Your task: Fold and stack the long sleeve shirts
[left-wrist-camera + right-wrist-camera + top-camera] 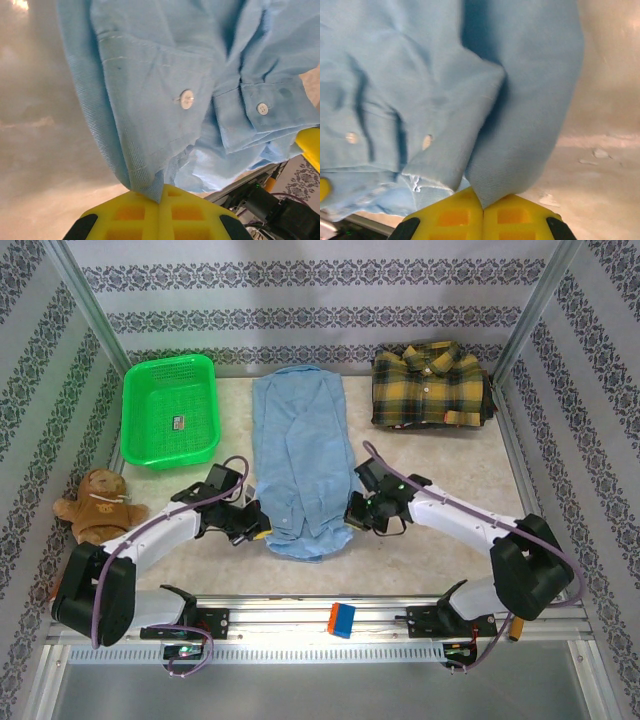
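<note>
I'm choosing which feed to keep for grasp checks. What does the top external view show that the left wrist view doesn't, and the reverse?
Top external, not left wrist: the folded plaid shirt at the back right, the green basket and the teddy bear. Left wrist, not top external: two white buttons and the cloth edge pinched between the yellow fingers. Shared: the light blue shirt and the left gripper shut on its near corner.
</note>
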{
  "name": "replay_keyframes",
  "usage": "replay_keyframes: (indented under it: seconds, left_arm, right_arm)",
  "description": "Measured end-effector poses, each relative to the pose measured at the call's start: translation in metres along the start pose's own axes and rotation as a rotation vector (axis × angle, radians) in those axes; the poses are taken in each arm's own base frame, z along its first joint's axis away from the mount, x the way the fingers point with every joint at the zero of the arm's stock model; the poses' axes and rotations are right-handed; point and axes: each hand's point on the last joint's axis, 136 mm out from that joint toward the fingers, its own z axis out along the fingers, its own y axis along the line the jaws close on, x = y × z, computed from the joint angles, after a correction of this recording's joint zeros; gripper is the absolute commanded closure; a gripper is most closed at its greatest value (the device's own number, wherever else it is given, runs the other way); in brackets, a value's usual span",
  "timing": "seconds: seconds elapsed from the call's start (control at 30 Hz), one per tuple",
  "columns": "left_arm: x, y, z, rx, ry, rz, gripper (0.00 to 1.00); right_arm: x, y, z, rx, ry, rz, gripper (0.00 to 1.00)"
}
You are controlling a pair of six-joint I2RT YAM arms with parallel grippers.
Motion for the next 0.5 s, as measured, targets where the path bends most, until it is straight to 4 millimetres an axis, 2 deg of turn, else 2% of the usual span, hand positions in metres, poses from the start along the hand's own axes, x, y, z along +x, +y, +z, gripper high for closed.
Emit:
replay_keyframes:
  seconds: [0.1, 0.3, 0.5]
  left_arm:
    - [-0.009, -0.012, -0.008, 0.021, -0.025, 0.009, 1.0]
    - [-0.042, -0.037, -0.033, 0.073, -0.127, 0.01, 1.0]
    - [-0.07, -0.042, -0.046, 0.078, -0.201, -0.021, 1.0]
  right_arm:
    - [-0.017, 0.022, -0.017, -0.055, -0.033, -0.014, 1.0]
    - [-0.054, 0.055, -0.044, -0.131, -0.089, -0.041, 1.0]
    - [-0.093, 0.078, -0.056, -0.144, -0.128, -0.081, 1.0]
